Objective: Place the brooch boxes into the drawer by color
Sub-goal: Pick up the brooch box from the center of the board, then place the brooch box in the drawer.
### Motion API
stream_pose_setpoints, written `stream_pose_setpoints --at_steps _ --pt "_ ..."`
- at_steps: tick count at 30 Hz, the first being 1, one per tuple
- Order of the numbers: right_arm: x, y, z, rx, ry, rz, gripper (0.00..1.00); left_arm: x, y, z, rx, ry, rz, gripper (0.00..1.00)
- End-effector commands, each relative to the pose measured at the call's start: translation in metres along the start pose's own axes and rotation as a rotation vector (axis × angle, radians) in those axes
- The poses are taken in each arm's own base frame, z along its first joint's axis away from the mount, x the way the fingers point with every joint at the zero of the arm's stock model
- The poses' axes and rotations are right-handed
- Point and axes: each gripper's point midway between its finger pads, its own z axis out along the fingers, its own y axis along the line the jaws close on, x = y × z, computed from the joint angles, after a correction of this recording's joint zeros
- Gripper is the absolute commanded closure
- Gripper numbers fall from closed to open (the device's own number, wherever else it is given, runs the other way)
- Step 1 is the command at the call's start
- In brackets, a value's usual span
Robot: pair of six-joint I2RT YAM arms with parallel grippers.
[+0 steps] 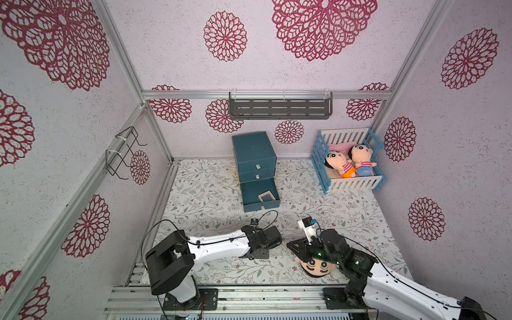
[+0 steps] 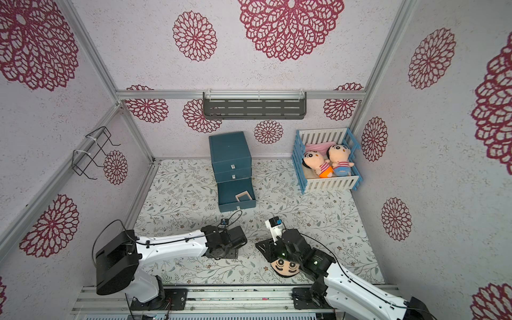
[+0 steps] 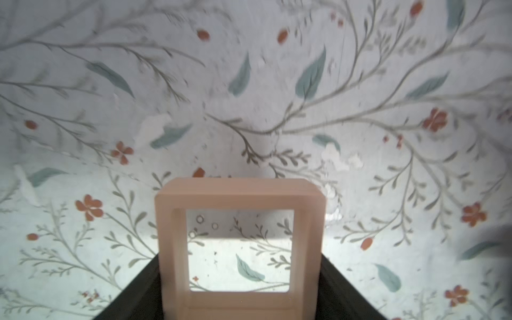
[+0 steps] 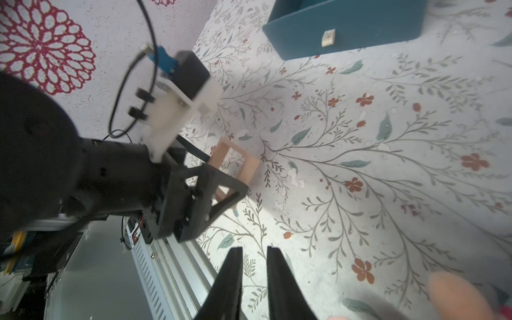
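Note:
A light wood-coloured brooch box (image 3: 239, 194) with a clear centre stands upright between the fingers (image 3: 340, 288) of my left gripper (image 3: 241, 288), which is shut on its two sides. The right wrist view shows the same box (image 4: 250, 167) in the left gripper (image 4: 227, 171), low over the floral mat. A blue three-drawer cabinet (image 1: 253, 151) stands at the back; its bottom drawer (image 1: 260, 206) is pulled out and holds another wood-coloured brooch box (image 1: 265, 196) (image 2: 243, 196). My right gripper (image 4: 254, 249) (image 1: 291, 246) hovers beside the left one, its jaws slightly apart and empty.
A plush doll head (image 1: 315, 267) lies under my right arm near the front edge. A blue-and-white crib (image 1: 352, 182) with two dolls sits at the back right. A grey shelf (image 1: 279, 109) hangs on the back wall, and a wire rack (image 1: 124, 152) on the left wall.

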Motion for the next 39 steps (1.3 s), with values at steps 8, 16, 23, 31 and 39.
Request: stream_pose_setpoints --at_steps 8,16,23,31,39 --pt "-0.07 -0.009 -0.006 0.036 -0.172 0.024 0.8 -0.11 0.026 -0.032 0.007 -0.056 -0.188 0.33" --pt "-0.083 -0.017 0.001 0.066 -0.182 0.043 0.81 -0.172 0.03 -0.024 -0.018 -0.031 -0.208 0.34" --pt "-0.114 -0.015 -0.006 0.08 -0.295 0.043 0.81 -0.202 0.024 -0.015 -0.004 -0.029 -0.217 0.34" --pt "-0.131 -0.016 0.002 0.091 -0.316 0.035 0.81 -0.226 0.013 0.007 -0.007 -0.02 -0.244 0.34" --pt "-0.135 -0.015 0.008 0.081 -0.302 0.025 0.81 -0.239 0.011 0.027 -0.025 -0.013 -0.254 0.34"
